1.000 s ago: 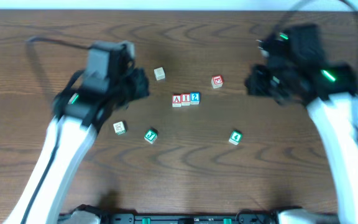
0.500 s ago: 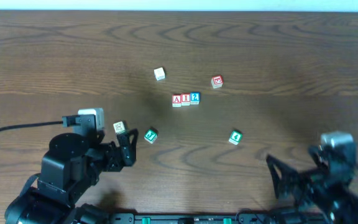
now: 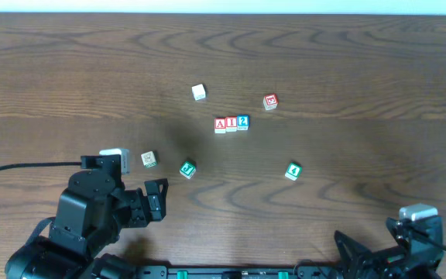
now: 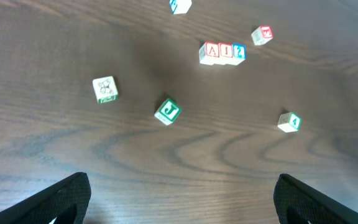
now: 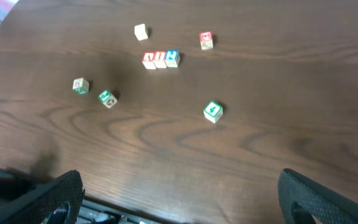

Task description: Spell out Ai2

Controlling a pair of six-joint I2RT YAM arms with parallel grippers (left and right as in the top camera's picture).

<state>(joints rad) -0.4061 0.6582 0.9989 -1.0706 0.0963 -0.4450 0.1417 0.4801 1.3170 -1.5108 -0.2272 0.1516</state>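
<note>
Since the A block (image 3: pixel 221 124), I block (image 3: pixel 231 124) and 2 block (image 3: pixel 242 122) sit touching in a row on the table (image 3: pixel 362 70), the spelling looks done, and the left hand (image 4: pixel 188 202) and right hand (image 5: pixel 182 199) hang open, empty.

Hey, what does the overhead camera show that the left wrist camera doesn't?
Only overhead: the left arm and right arm themselves, the black cable and the table's far edge. Only left wrist: the left claw up close, spread wide and empty. Both: the A-I-2 row, green J block, green 4 block, red block, white block and green-printed pale block.
</note>
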